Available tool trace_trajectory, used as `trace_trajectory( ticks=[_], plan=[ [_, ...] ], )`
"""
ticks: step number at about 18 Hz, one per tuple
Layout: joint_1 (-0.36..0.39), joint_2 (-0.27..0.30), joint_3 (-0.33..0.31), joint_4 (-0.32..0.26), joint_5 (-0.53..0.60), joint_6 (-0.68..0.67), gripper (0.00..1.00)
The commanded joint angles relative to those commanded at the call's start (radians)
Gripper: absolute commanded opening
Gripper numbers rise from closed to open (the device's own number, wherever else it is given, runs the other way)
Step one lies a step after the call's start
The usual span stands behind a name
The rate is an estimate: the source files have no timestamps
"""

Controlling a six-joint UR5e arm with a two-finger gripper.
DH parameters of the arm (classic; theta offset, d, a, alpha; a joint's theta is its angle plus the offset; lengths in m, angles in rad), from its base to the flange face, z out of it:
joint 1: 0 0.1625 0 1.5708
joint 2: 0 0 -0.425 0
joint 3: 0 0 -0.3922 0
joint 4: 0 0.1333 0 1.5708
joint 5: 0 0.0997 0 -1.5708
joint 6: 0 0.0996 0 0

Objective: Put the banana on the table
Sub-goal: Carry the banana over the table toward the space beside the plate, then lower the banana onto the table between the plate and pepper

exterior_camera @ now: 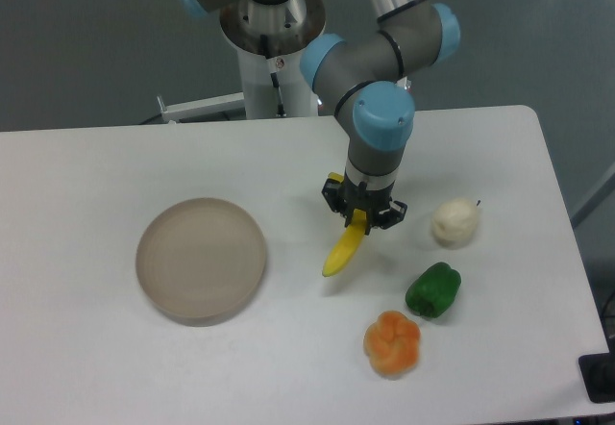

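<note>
The yellow banana [343, 249] hangs tilted from my gripper [362, 212], which is shut around its middle. Its lower tip points down and to the left, close to the white table [288, 165]; whether it touches the surface I cannot tell. The gripper stands over the middle of the table, between the beige plate and the white fruit.
A round beige plate [201, 259] lies at the left. To the right of the gripper sit a white round fruit [455, 222], a green pepper [433, 289] and an orange segmented fruit [392, 342]. The arm's base column [277, 50] rises behind the table's far edge.
</note>
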State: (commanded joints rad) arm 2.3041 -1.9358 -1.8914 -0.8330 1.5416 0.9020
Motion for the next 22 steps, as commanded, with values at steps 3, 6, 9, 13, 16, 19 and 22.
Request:
trace_trajectory(
  ticks=[3, 6, 9, 13, 16, 19, 22],
  plan=[
    [-0.002, -0.009, 0.002, 0.005, 0.0, 0.001, 0.23],
    [-0.002, -0.018, 0.002, 0.009, 0.0, 0.011, 0.24],
    [-0.003, -0.031, 0.006, 0.011, 0.003, 0.049, 0.24],
    [-0.003, -0.034, 0.008, 0.011, 0.003, 0.058, 0.24],
    [-0.003, -0.043, 0.014, 0.009, 0.003, 0.081, 0.24],
    [-0.005, -0.043, 0.012, 0.011, 0.005, 0.083, 0.24],
    [-0.005, -0.043, 0.012, 0.011, 0.005, 0.083, 0.24]
  ],
)
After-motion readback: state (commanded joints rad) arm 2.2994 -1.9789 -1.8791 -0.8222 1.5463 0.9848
